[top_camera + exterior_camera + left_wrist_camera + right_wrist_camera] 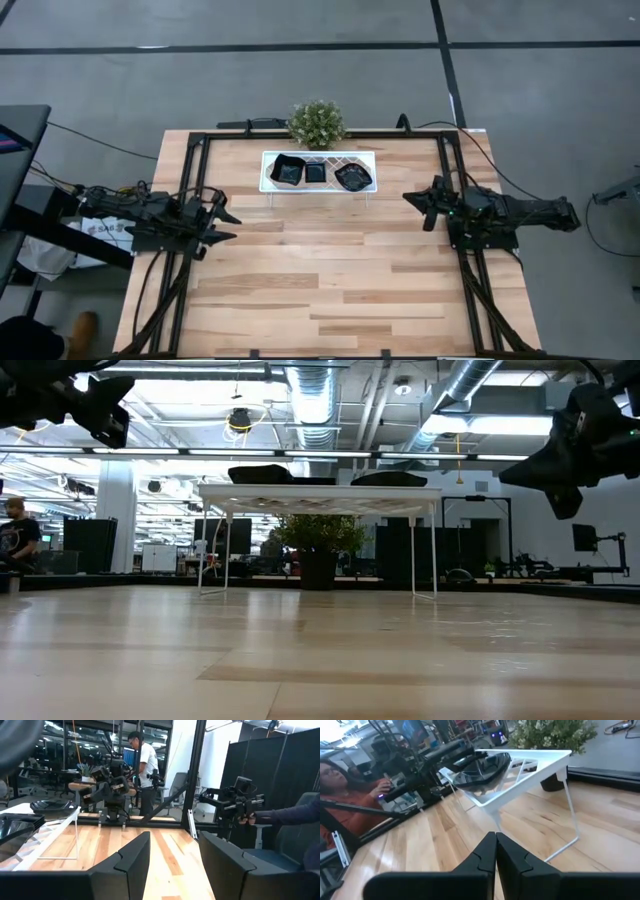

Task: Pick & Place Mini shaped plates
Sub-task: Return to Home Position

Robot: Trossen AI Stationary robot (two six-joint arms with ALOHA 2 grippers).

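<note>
Over the light wooden table (pixel 300 290), both dark arms hung level, facing inward. The left gripper (pixel 233 226) had its fingers spread; the right gripper (pixel 409 198) had its fingers pressed together. Farther back, the glossy black mini shaped plates (pixel 353 177) sat in three stacks on the white lattice-patterned rectangular tray (pixel 318 154), with the small green potted plant (pixel 317 122) behind it.

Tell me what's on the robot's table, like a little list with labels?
Table: pale wooden table
Tray: white lattice tray on thin legs, near the far edge
Plates: black mini plates in three groups, all on the tray
Plant: small potted plant behind the tray
Left gripper: jaws open, empty, at the left side
Right gripper: jaws shut, empty, at the right side
</note>
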